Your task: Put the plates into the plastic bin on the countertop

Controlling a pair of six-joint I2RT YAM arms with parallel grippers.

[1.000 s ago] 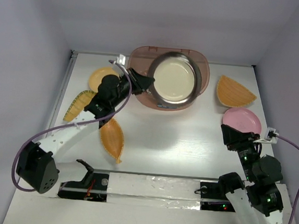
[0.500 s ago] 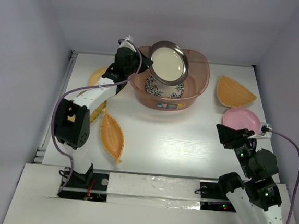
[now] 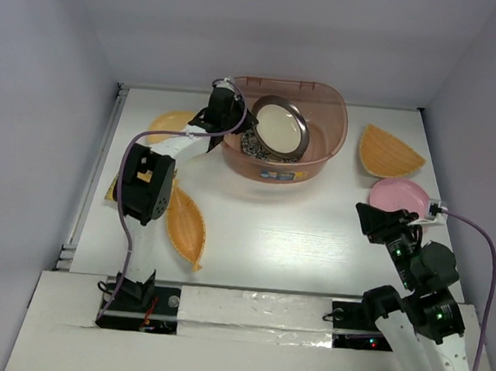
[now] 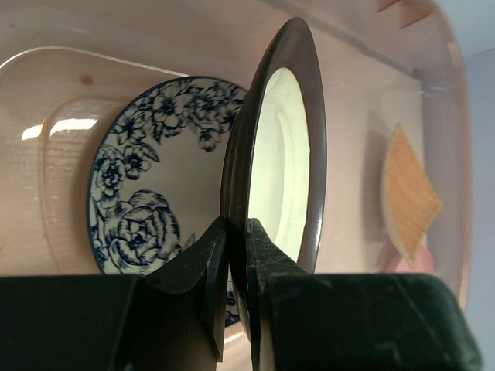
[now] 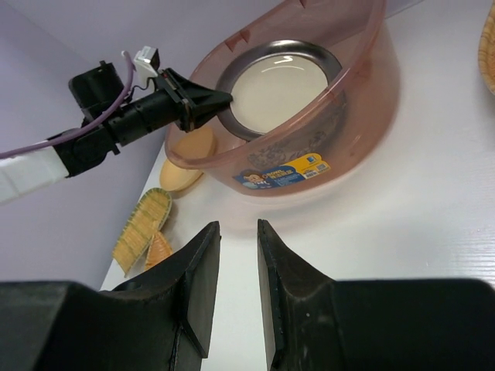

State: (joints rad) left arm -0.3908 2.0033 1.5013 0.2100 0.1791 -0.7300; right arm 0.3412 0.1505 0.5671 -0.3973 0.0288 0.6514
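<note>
The plastic bin [image 3: 271, 172] stands at the back middle of the countertop [image 3: 287, 232]. My left gripper [image 3: 247, 119] reaches over its left rim, shut on the dark edge of the brown-rimmed cream plate [image 3: 279, 127], which tilts inside the bin above the blue-floral plate [image 3: 253, 145]. The left wrist view shows my gripper [image 4: 236, 232] pinching the cream plate [image 4: 282, 162] edge-on in front of the floral plate [image 4: 147, 193]. My right gripper [image 3: 365, 215] hovers open and holds nothing, next to the pink plate [image 3: 401, 196]. In its own view my right gripper [image 5: 236, 232] faces the bin [image 5: 340, 116].
An orange fan-shaped plate [image 3: 390, 152] lies right of the bin. Left of it are a round yellow plate [image 3: 168, 124], a yellow ribbed plate [image 5: 143, 224] and an orange leaf-shaped plate [image 3: 185, 226]. Pale walls close in the sides and back.
My left arm has swung down and carried the cream plate from above the bin down into it, tilted over the floral plate. My right gripper has drifted slightly left.
</note>
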